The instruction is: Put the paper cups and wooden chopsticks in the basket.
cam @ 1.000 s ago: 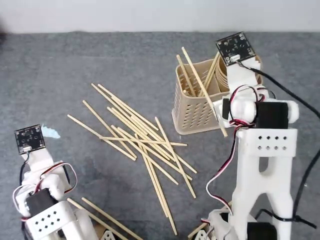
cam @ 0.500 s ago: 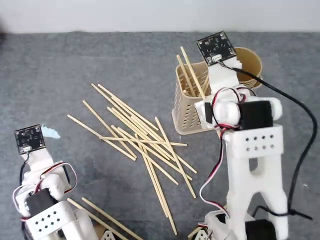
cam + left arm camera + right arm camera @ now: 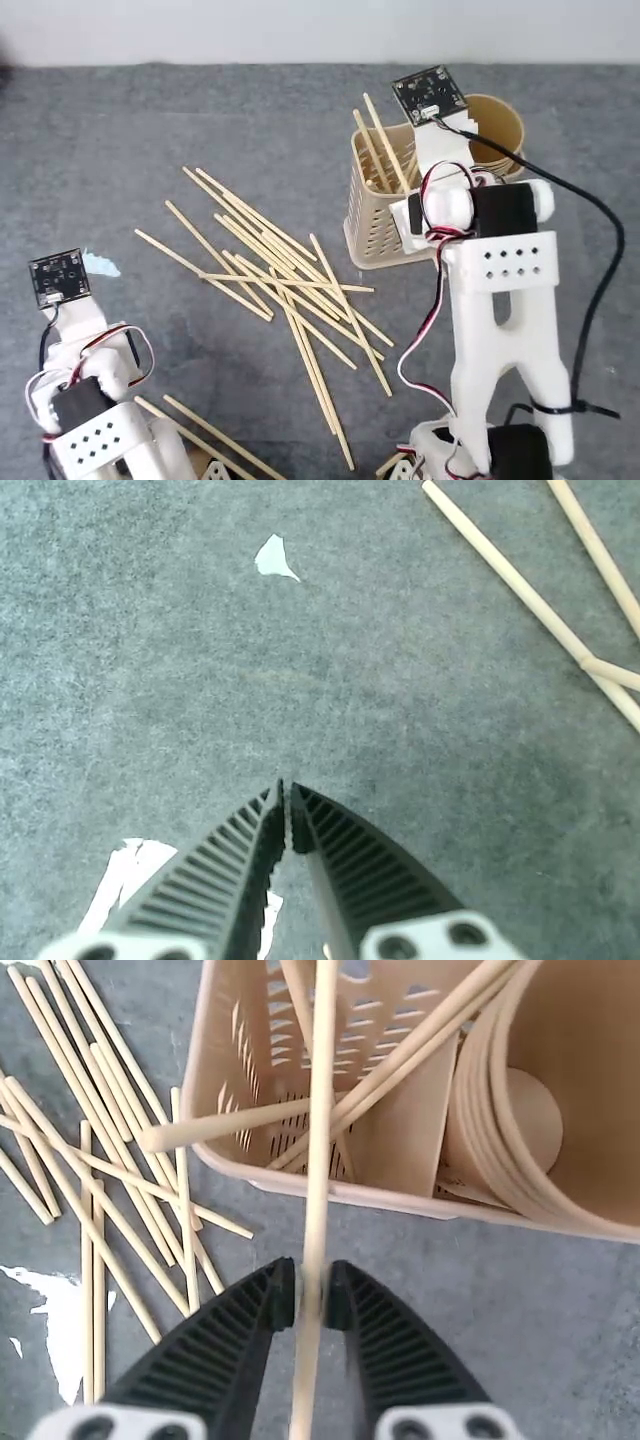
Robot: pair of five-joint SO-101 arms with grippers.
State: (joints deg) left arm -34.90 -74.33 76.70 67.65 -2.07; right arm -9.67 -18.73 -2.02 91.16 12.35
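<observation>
Right gripper [image 3: 310, 1282] is pinching a chopstick [image 3: 320, 1110] slanting over the basket [image 3: 245, 1050] ahead; next it likely needs opening.

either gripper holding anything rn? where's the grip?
The right gripper holds one wooden chopstick, pinched on its shaft between the fingertips. The free length runs ahead over the basket. The left gripper is shut and empty.

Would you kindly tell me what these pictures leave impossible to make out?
Right wrist view: how many paper cups are nested; rims overlap and the edge cuts them off.
Right wrist view: both ends of the chopstick in the right gripper, past the edges.
High view: the basket's near right corner, under the right arm.
</observation>
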